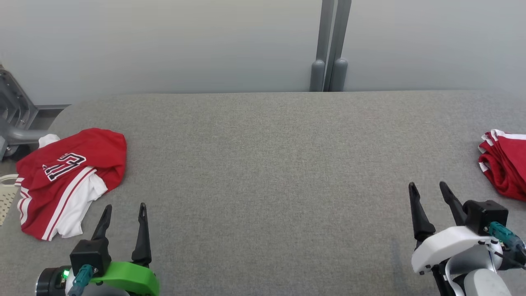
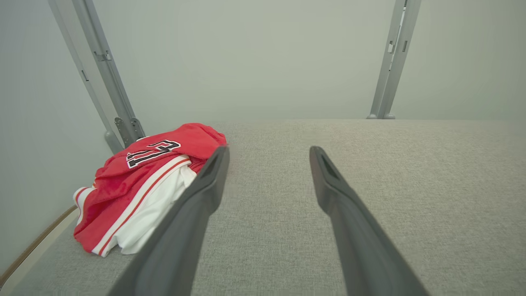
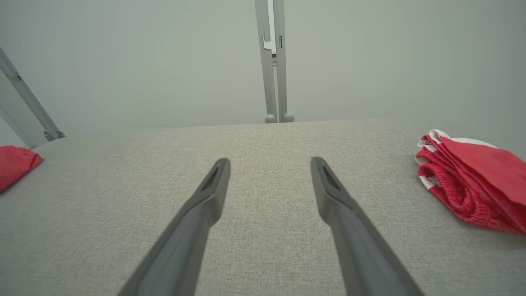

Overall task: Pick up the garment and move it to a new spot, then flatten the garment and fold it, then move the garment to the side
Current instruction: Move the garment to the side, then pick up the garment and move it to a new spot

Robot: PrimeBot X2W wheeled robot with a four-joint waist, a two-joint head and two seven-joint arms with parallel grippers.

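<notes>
Head view: we see a crumpled red-and-white sports garment (image 1: 70, 176) lying near the left edge of the grey fabric-covered table (image 1: 267, 172). It carries two black digits outlined in white, apparently a 1 and a 7, but we can't tell the order. The left gripper (image 1: 125, 206) sits low left, just beside that garment, with its jaws apart and nothing between them. The right gripper (image 1: 427, 185) sits low right, also spread and empty. A folded red garment with white trim (image 1: 507, 168) lies at the right edge, and a pair of grey metal posts (image 1: 331, 45) stands behind the table. Left wrist view: the left gripper (image 2: 269, 152) is wide apart over bare cloth. The numbered garment (image 2: 135, 185) lies left of the fingers; one finger overlaps it in view, and we can't tell whether they touch. Right wrist view: the right gripper (image 3: 270, 162) is open above the table. The folded garment (image 3: 472, 193) lies well to its right, elastic waistband showing.
</notes>
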